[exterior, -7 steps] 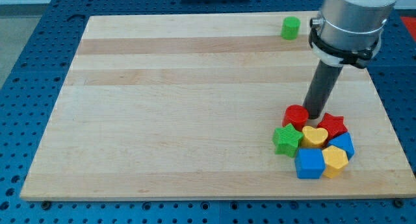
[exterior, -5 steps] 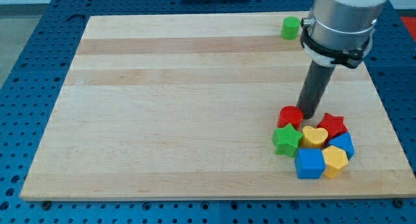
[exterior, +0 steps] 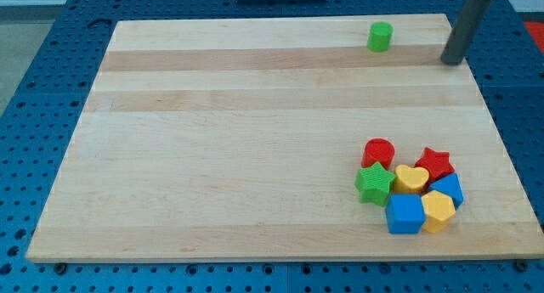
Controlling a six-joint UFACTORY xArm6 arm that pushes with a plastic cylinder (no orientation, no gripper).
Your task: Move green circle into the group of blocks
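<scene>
Board: a pale wooden table top with lengthwise grain, lying on a blue perforated bench that shows on every side.
Rod: the dark rod enters at the view's top right and slants down to the left. It carries nothing; my tip rests at the board's right edge, near the top right corner, touching no block.
Group: seven blocks packed together near the view's bottom right, well apart from my tip.
Blue cube: blue cube at the group's bottom.
Yellow hexagon: yellow hexagon just right of the blue cube, touching it.
Second blue block: blue block at the group's right edge; shape hard to tell.
Yellow heart: yellow heart in the group's middle.
Red star: red star at the group's upper right.
Red cylinder: red cylinder at the group's upper left.
Green star: green star on the group's left side.
Green circle: green circle, a short cylinder near the board's top edge, alone and far above the group.
Circle and tip: the green circle lies to the view's left of my tip and slightly higher, near but clearly apart.
Circle's axis: it stands upright on its flat end, round face up; being round, it shows no pointing direction or long axis across the board.
</scene>
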